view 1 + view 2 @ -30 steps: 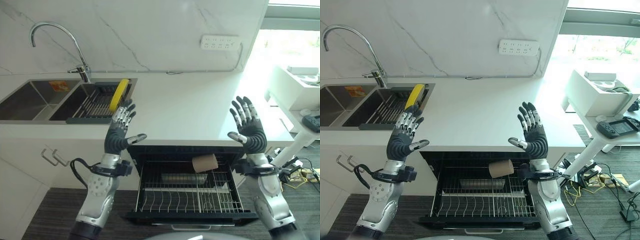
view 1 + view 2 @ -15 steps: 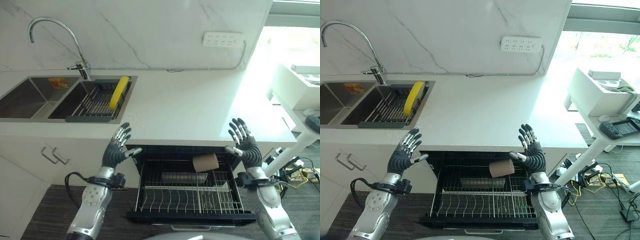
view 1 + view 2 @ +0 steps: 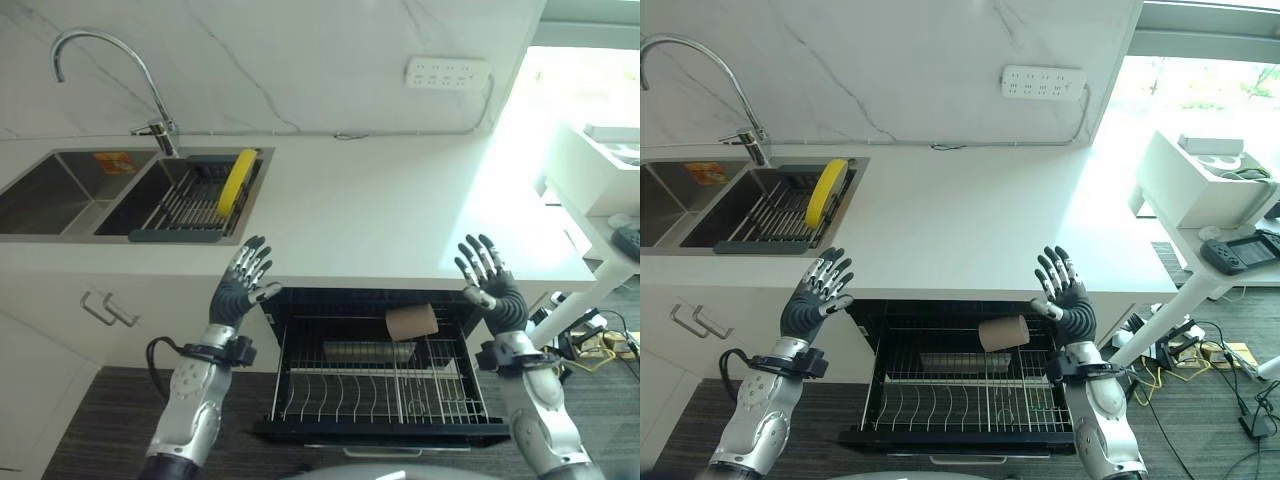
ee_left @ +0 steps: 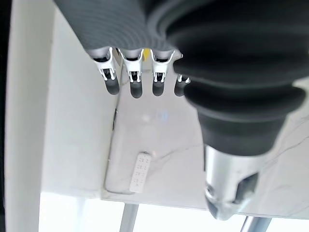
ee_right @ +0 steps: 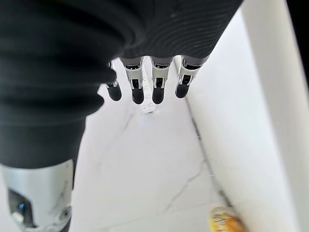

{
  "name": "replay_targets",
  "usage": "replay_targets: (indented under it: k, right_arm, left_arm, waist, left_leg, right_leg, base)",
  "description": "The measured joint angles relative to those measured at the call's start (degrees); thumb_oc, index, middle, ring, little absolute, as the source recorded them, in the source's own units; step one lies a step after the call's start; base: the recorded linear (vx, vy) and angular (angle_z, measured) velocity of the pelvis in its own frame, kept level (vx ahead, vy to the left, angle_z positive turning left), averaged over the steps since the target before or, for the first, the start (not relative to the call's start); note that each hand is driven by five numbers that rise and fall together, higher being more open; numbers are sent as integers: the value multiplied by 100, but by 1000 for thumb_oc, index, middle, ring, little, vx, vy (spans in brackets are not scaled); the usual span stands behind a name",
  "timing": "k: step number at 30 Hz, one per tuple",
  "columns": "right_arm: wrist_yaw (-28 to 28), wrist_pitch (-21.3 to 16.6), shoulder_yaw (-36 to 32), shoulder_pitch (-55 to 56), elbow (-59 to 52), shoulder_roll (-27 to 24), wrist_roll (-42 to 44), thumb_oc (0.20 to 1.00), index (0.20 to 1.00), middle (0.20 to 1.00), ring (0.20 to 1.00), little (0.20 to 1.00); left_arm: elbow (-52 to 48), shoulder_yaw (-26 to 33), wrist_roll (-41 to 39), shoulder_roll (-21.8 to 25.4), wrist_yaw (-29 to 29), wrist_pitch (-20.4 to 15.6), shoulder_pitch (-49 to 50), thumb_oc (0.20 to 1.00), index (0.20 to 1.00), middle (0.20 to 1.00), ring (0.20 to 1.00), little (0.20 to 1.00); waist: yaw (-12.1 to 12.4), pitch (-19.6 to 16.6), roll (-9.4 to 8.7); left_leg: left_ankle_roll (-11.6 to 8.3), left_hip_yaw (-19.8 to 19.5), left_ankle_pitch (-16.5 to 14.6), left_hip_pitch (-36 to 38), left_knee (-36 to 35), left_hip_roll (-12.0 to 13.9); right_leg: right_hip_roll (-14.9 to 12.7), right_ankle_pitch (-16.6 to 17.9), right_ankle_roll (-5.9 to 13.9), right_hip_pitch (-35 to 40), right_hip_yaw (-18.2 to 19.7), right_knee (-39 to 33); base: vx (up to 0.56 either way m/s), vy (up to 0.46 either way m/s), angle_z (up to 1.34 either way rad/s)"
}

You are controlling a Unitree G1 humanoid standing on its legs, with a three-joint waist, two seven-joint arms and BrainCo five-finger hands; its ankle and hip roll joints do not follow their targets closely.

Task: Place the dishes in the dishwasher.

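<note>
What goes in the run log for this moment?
left hand: open, empty, raised | right hand: open, empty, raised | yellow plate: upright in sink rack | dishwasher rack: pulled out, brown cup inside

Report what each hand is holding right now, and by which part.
Nothing is held. The left hand and right hand are both open and empty, raised in front of the counter edge.

Your kitchen surroundings, off-task

You have a white counter (image 3: 380, 215) under a marble wall (image 3: 300, 60), a curved tap (image 3: 100, 75) over a double sink (image 3: 60, 195), and a power strip (image 3: 447, 72) on the wall, its cable running along the counter's back edge. At your right stands a white side table (image 3: 1200, 195) with a dark handheld device (image 3: 1240, 253).
</note>
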Motion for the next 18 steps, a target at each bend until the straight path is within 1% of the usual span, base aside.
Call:
replay_targets:
  k: [1, 4, 7, 10, 13, 14, 16, 17, 18]
  right_arm:
    - [50, 11, -4, 2, 2, -1, 23, 1000, 1000, 1000, 1000, 1000]
    - [86, 242, -12, 6, 20, -5, 10, 1000, 1000, 1000, 1000, 1000]
    - [26, 318, -20, 3, 19, -18, -15, 1000, 1000, 1000, 1000, 1000]
    - [-83, 462, -43, 5, 18, -31, -141, 1000, 1000, 1000, 1000, 1000]
    - [-103, 500, -94, 11, 17, -37, -220, 1000, 1000, 1000, 1000, 1000]
    - [-101, 588, -224, 120, -17, -48, -220, 1000, 1000, 1000, 1000, 1000]
    - [-112, 615, -276, 165, -1, -130, -222, 1000, 1000, 1000, 1000, 1000]
    - [-173, 624, -373, 42, 6, -273, -219, 1000, 1000, 1000, 1000, 1000]
    - [-240, 623, -455, -166, -4, -359, -210, 1000, 1000, 1000, 1000, 1000]
  left_arm:
    - [0, 24, 0, 19, -17, 22, -1, 1000, 1000, 1000, 1000, 1000]
    - [-3, 31, 0, 29, -17, 28, -70, 1000, 1000, 1000, 1000, 1000]
    - [-3, 71, 1, 28, 42, 28, -68, 1000, 1000, 1000, 1000, 1000]
    - [-3, 304, 2, 7, 128, 28, -31, 1000, 1000, 1000, 1000, 1000]
    - [-2, 447, 10, 9, 206, 26, 125, 1000, 1000, 1000, 1000, 1000]
    - [-16, 474, 29, 7, 212, 22, 332, 1000, 1000, 1000, 1000, 1000]
    - [5, 458, 28, -16, 191, 19, 291, 1000, 1000, 1000, 1000, 1000]
    - [93, 374, 65, -67, 174, 7, 2, 1000, 1000, 1000, 1000, 1000]
    - [155, 325, 80, -50, 153, -5, -254, 1000, 1000, 1000, 1000, 1000]
  waist:
    - [-6, 2, -7]
    - [-27, 0, -6]
    - [-17, -2, -9]
    - [-5, -8, 0]
    - [16, -33, 40]
    - [37, -69, 99]
    - [50, -59, 121]
    - [76, 33, 78]
    - [107, 134, 95]
  left_leg:
    - [1, 20, 1, -11, 5, -2]
    - [3, 76, 0, 23, 6, 5]
    - [2, 92, 0, 61, 6, 36]
    - [-1, 105, 1, 71, 5, 81]
    - [-12, 95, 9, 66, 5, 99]
    - [-15, 77, 14, 51, 11, 98]
    - [-22, 50, 14, -265, 344, 87]
    - [-50, -228, -52, -541, 652, 91]
    - [110, -241, -287, -806, 1247, 182]
  right_leg:
    - [0, 7, 0, -25, 18, 0]
    - [5, 21, 4, -21, 66, -1]
    - [30, 20, 3, 1, 93, -2]
    - [66, 22, 0, 4, 127, -6]
    - [109, 15, -7, 11, 133, -4]
    - [121, -53, 36, 32, 132, -2]
    - [56, -74, 35, -23, -31, 29]
    - [-135, -4, -80, -198, -170, 250]
    - [-281, -99, -90, -363, -173, 547]
  base:
    - [-11, 5, -17]
    - [-6, -39, -8]
    - [-12, -87, -4]
    - [20, -125, -4]
    - [5, -90, 2]
    - [-119, 64, 14]
    - [-231, 283, 43]
    - [-222, 467, 56]
    - [-161, 607, 40]
